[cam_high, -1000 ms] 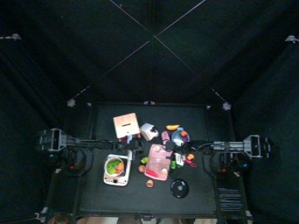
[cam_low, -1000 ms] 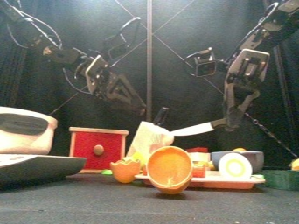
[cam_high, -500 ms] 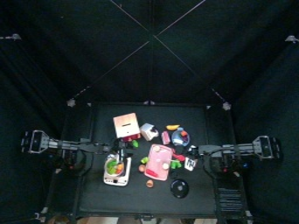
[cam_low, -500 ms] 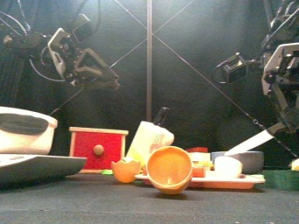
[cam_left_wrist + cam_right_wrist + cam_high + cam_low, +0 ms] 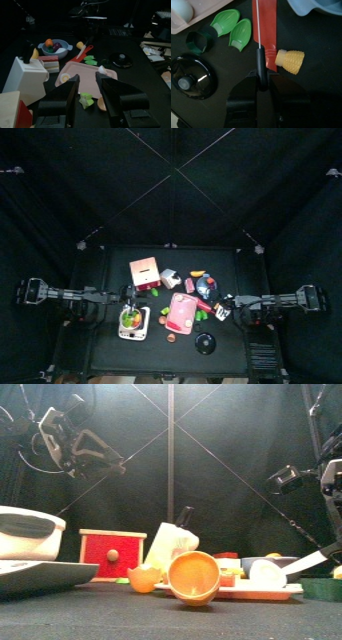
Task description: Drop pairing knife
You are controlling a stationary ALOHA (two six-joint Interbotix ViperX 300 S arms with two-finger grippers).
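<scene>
The paring knife (image 5: 260, 59) has a black handle and a pale blade (image 5: 303, 565). My right gripper (image 5: 260, 80) is shut on the handle. It holds the knife low at the table's right side (image 5: 227, 309), blade slanting down toward the middle. In the right wrist view the blade shows edge-on over a red utensil (image 5: 264, 30), beside a yellow corn piece (image 5: 291, 59). My left gripper (image 5: 93, 92) is open and empty, raised high at the left (image 5: 80, 449).
A pink cutting board (image 5: 182, 309) lies mid-table, a black lid (image 5: 191, 75) and green pieces (image 5: 232, 27) near the knife. A red-fronted box (image 5: 112, 554), white knife block (image 5: 171, 546), orange bowl (image 5: 194, 576) and a blue bowl (image 5: 53, 47) stand around. A white toy stove with a pot on it is at the left.
My right gripper has swung out to the right and down with the knife, from above the middle to low near the table. My left gripper has drawn back left and up.
</scene>
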